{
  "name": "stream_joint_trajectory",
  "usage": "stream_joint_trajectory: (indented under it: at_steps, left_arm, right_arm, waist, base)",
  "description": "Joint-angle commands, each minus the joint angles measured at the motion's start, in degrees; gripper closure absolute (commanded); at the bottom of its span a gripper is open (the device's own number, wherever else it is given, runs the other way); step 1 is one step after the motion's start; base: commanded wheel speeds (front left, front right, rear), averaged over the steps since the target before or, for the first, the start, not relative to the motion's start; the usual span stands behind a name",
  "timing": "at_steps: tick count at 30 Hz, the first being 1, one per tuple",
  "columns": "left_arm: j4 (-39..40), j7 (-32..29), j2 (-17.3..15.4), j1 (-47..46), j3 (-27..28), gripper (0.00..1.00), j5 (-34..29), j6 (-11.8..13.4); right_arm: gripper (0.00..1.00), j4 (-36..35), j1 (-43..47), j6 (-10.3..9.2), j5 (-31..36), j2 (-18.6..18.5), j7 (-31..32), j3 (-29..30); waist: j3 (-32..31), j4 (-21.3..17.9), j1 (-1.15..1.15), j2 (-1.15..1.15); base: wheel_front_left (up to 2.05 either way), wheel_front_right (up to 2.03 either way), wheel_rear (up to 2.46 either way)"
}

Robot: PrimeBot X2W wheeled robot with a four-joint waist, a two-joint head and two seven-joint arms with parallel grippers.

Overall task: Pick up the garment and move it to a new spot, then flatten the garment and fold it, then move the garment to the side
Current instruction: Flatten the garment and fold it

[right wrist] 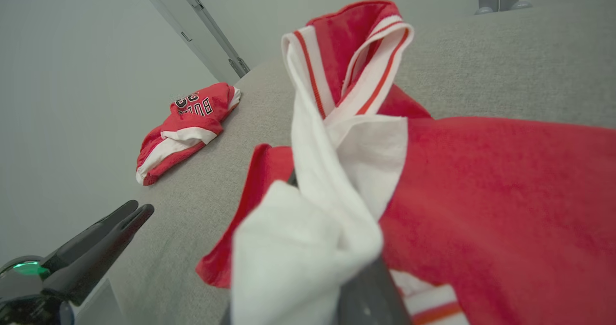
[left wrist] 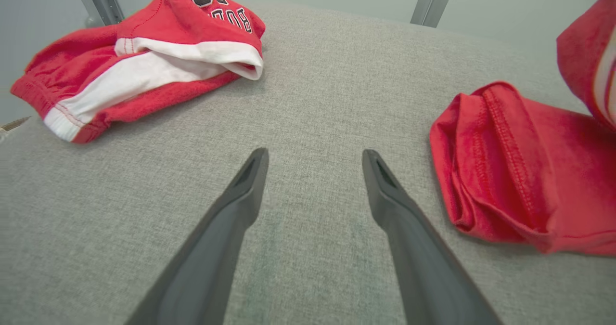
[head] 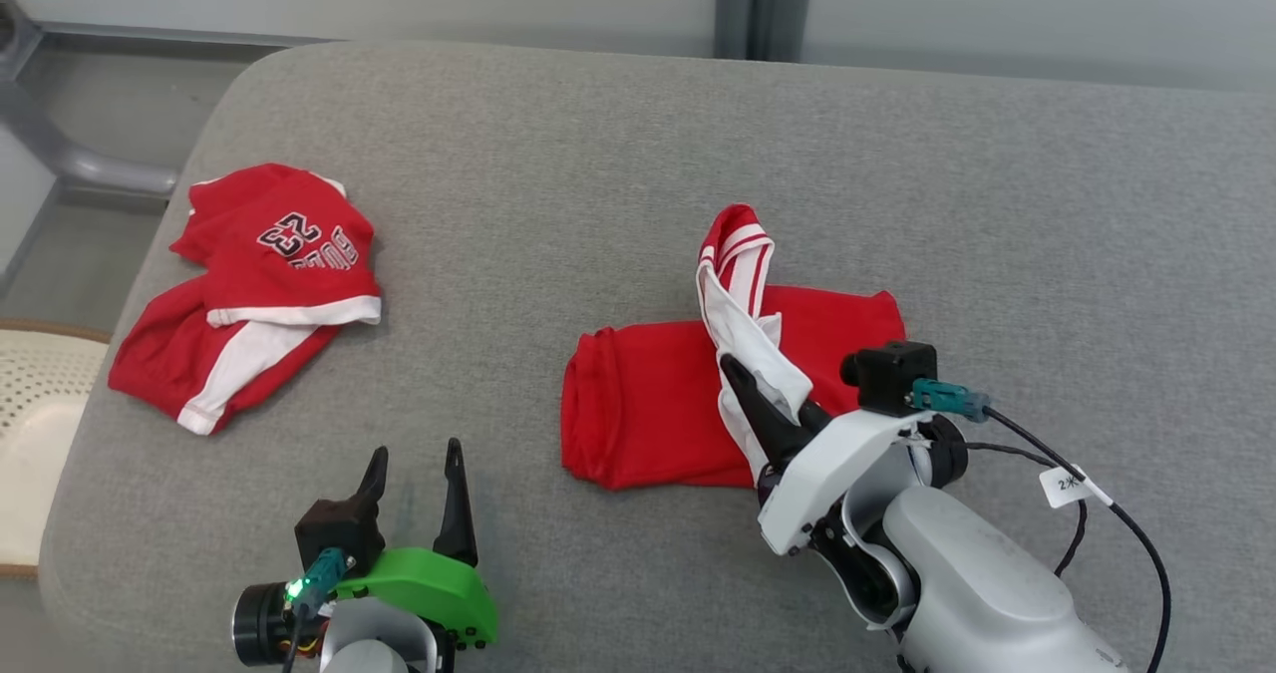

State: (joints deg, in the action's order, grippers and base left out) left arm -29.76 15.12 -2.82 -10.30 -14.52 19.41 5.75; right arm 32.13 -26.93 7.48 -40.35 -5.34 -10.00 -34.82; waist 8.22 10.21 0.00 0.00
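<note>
The red garment (head: 648, 404), a soft cloth piece with a white panel and a red-and-white striped band, lies near the middle of the grey woven cushion surface (head: 598, 155). Its red body rests flat in a loose fold, while the white panel and striped band are drawn up off it into a twisted ridge. The right gripper (head: 758, 394) is clamped on that white fold from the near side. One dark finger shows against the cloth and the other is hidden under it. In the right wrist view the white cloth wraps over the fingers (right wrist: 365, 286) of the right gripper.

There is a wide stretch of bare cushion to the right of the red garment and beyond it, up to the far edge. That far edge curves round into a rounded corner at the far left. Two grey posts (head: 763, 5) stand just past the far edge.

To the left, across a bare strip, a second red jersey with white trim and black lettering (head: 269, 274) lies crumpled close to the left edge. It is well apart from the red garment. A pale woven object (head: 40, 384) sits beyond that left edge.

The left gripper (head: 417, 454) hovers over bare cushion near the front edge. Its fingers are spread wide and hold nothing. The folded hem of the red garment is near it on its right.
</note>
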Motion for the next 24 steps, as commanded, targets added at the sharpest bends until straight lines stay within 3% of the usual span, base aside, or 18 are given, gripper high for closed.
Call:
stream_joint_trajectory:
  at_steps: [1,10,11,12,13,19,24]
  left_arm:
    - [0.12,0.03,-0.17,-0.94,-0.33,0.00,0.65,0.17]
    - [0.24,0.02,-0.17,-0.98,-2.26,0.00,1.56,0.89]
    - [0.28,0.02,-0.17,-1.02,-2.37,0.00,1.62,0.93]
    - [0.30,0.02,-0.17,-1.08,-2.44,0.00,1.65,1.06]
    - [0.32,0.02,-0.17,-1.07,-2.40,0.00,1.74,1.22]
    - [0.56,0.03,-0.17,-0.78,-1.72,0.00,1.21,1.62]
    - [0.79,0.02,-0.18,-1.24,-0.88,0.00,0.52,1.53]
  right_arm:
    - [1.00,1.07,-1.20,0.01,-0.31,0.32,-0.33,-0.51]
    - [1.00,7.93,-5.57,0.01,-2.65,2.17,-1.56,-3.99]
    - [0.90,8.26,-5.99,0.01,-3.01,2.24,-1.88,-4.26]
    - [0.17,8.57,-6.43,0.01,-3.32,2.30,-2.48,-4.39]
    - [0.00,8.71,-6.56,0.01,-4.07,2.33,-2.97,-4.50]
    - [0.00,10.40,-7.15,0.01,-2.35,2.19,-4.99,-1.65]
    - [0.00,9.38,-5.76,0.00,4.16,1.10,-5.17,8.41]
  waist:
    - [0.44,3.15,0.00,0.00]
    - [1.18,6.51,0.00,0.00]
    - [1.21,6.59,0.00,0.00]
    - [1.18,6.59,0.00,0.00]
    - [1.04,6.43,0.00,0.00]
    - [0.27,3.66,0.00,0.00]
    - [0.04,0.57,0.00,0.00]
  base:
    - [0.00,0.00,0.00]
    - [0.00,0.00,0.00]
    - [0.00,0.00,0.00]
    - [0.00,0.00,0.00]
    - [0.00,0.00,0.00]
    - [0.00,0.00,0.00]
    - [0.00,0.00,0.00]
